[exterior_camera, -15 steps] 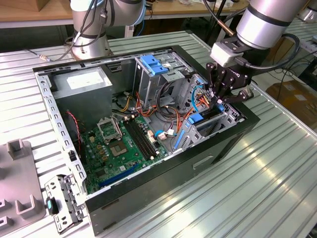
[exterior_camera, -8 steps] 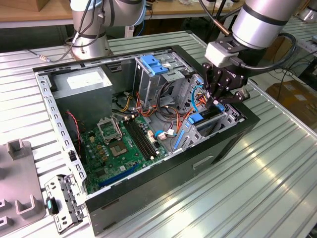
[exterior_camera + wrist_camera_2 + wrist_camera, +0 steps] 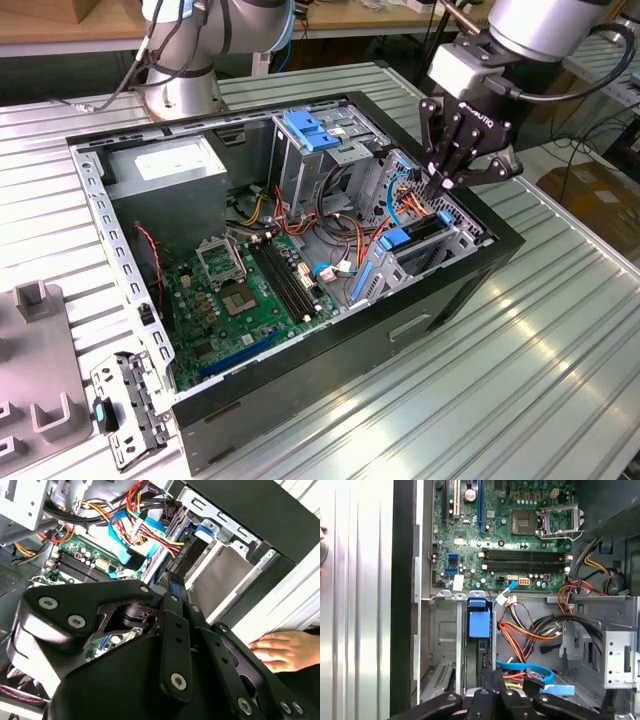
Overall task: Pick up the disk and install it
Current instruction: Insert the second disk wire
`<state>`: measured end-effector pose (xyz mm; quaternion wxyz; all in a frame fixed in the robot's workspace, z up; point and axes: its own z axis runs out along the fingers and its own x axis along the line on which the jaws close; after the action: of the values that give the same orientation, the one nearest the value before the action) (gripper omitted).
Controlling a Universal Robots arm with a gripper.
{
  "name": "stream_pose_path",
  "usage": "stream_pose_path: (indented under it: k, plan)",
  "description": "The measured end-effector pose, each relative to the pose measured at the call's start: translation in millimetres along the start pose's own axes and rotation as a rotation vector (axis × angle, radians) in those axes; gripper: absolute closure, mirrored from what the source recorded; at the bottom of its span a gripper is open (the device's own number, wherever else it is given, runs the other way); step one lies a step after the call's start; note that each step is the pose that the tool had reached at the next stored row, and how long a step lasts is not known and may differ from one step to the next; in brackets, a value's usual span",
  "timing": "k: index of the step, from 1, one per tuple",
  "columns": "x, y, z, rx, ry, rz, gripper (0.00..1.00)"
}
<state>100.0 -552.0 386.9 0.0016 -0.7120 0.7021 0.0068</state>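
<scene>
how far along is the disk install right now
Done: the disk is off the table and stands on edge in the drive bay of the open computer case, its blue frame visible. In hand: the gripper sits right over the disk's end. Left: whether it is fully seated cannot be told.

exterior view high and oblique over open computer case, both wrist views close above its interior, sharing the motherboard
</scene>
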Motion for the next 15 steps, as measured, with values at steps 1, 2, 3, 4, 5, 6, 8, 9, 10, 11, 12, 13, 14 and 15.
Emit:
stream_pose_path:
  k: [1, 2, 3, 4, 5, 6, 8, 9, 10, 11, 12, 13, 14, 15]
  plan:
    - [-2.4, -0.1, -0.1, -0.0008, 0.0034, 0.000, 0.89]
    - [-4.8, -0.2, 0.0, -0.0011, 0.0049, 0.000, 0.89]
    - [-7.6, -0.3, 0.0, -0.0013, 0.0059, 0.000, 0.89]
    - [-10.7, -0.3, 0.0, -0.0014, 0.0065, 0.000, 0.89]
    - [-14.6, -0.3, 0.1, -0.0014, 0.0069, 0.000, 0.89]
    - [-18.8, -0.4, -0.9, -0.0015, 0.0113, 0.001, 0.89]
    - [-22.8, -0.4, -3.0, -0.0016, 0.0189, 0.001, 0.89]
    - [-24.9, -0.4, -4.3, -0.0016, 0.0211, 0.001, 0.89]
    - [-26.5, -0.4, -5.0, -0.0016, 0.0226, 0.001, 0.89]
    - [-29.0, -0.5, -5.9, -0.0016, 0.0240, 0.001, 0.89]
    - [-31.2, -0.5, -6.6, -0.0016, 0.0259, 0.001, 0.89]
    - [-33.3, -0.6, -7.6, -0.0017, 0.0281, 0.001, 0.89]
    - [-35.5, -0.6, -8.5, -0.0017, 0.0312, 0.001, 0.89]
    - [-38.1, -0.7, -9.3, -0.0018, 0.0345, 0.001, 0.89]
